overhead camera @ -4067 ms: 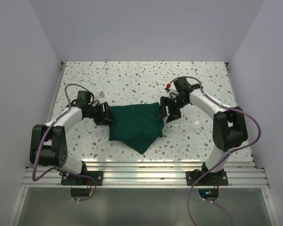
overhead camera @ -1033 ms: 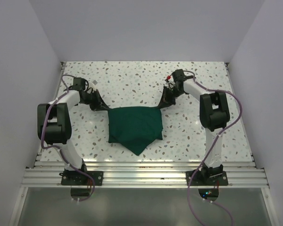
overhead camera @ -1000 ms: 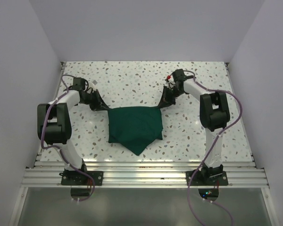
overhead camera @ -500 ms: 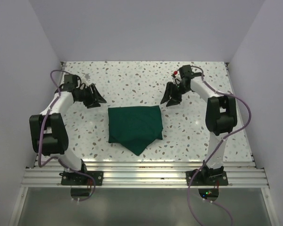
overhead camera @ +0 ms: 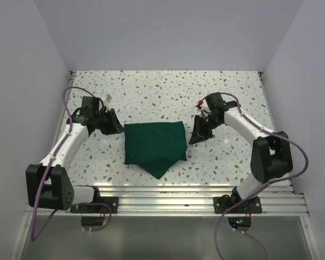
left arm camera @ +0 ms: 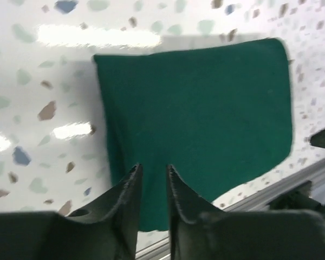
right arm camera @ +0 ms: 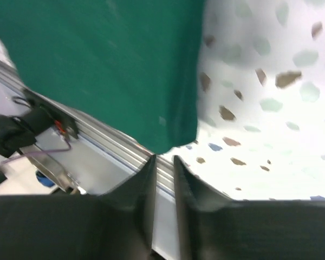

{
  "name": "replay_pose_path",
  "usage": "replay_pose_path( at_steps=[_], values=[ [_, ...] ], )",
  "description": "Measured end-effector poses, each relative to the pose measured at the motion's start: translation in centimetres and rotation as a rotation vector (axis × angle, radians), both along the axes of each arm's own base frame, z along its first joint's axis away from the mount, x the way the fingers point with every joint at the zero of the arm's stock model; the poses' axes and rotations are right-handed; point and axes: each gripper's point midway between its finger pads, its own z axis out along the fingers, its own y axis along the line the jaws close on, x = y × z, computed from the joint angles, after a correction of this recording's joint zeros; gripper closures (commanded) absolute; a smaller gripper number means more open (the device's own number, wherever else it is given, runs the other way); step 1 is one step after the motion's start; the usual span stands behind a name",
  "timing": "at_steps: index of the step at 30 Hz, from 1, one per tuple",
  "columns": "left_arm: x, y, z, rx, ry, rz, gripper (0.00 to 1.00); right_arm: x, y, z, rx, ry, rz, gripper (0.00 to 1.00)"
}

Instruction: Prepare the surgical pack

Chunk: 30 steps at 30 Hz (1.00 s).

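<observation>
1. Surgical pack (overhead camera: 154, 145): folded dark green bundle, flat on the speckled table (overhead camera: 168, 92), mid-table, one corner pointing near.
2. Right gripper (overhead camera: 197, 135): just right of the pack, fingers nearly closed, holding nothing.
3. Left gripper (overhead camera: 119, 129): at the pack's far-left corner, narrow gap, empty.

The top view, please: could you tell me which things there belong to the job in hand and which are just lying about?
Belongs to the job:
- green cloth, folded, lying on the table
- left tool, beside the cloth's left edge
- right tool, beside its right edge

Lying about:
- nothing loose; only the speckled table
</observation>
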Motion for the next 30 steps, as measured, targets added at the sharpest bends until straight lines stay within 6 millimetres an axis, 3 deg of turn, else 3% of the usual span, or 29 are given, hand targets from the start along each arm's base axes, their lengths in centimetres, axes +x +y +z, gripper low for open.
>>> replay_pose_path(
  at_steps=[1, 3, 7, 11, 14, 20, 22, 26, 30],
  values=[
    [-0.5, 0.6, -0.6, 0.021, 0.022, 0.029, 0.81, -0.8, -0.4, -0.6, -0.008, 0.021, -0.003, 0.93],
    [-1.5, 1.6, -1.8, 0.06, 0.066, 0.069, 0.82, -2.8, -1.1, -2.2, -0.024, 0.081, -0.021, 0.95],
    [-2.8, 2.3, -2.7, 0.095, 0.112, 0.1, 0.58, -7.3, -1.5, -5.3, -0.008, 0.207, -0.066, 0.99],
    [-3.1, 2.4, -1.6, 0.094, 0.071, 0.096, 0.51, -10.5, -0.1, -7.8, 0.022, 0.317, -0.108, 1.0],
    [-3.2, 2.2, -0.7, 0.089, 0.033, 0.072, 0.47, -10.7, 1.1, -8.8, 0.055, 0.336, -0.141, 1.0],
    [-3.9, 2.0, 1.5, 0.082, -0.063, 0.039, 0.45, -7.7, 3.1, -10.4, 0.128, 0.36, -0.233, 0.96],
    [-4.1, 2.0, 2.1, 0.084, -0.091, 0.033, 0.43, -5.8, 4.0, -10.2, 0.151, 0.344, -0.246, 0.95],
    [-4.5, 1.7, 3.2, 0.073, -0.133, 0.021, 0.41, -0.3, 4.8, -10.3, 0.183, 0.308, -0.286, 0.93],
    [-4.8, 1.2, 3.7, 0.065, -0.151, -0.001, 0.4, 7.1, 4.5, -9.9, 0.202, 0.244, -0.324, 0.9]
  ],
)
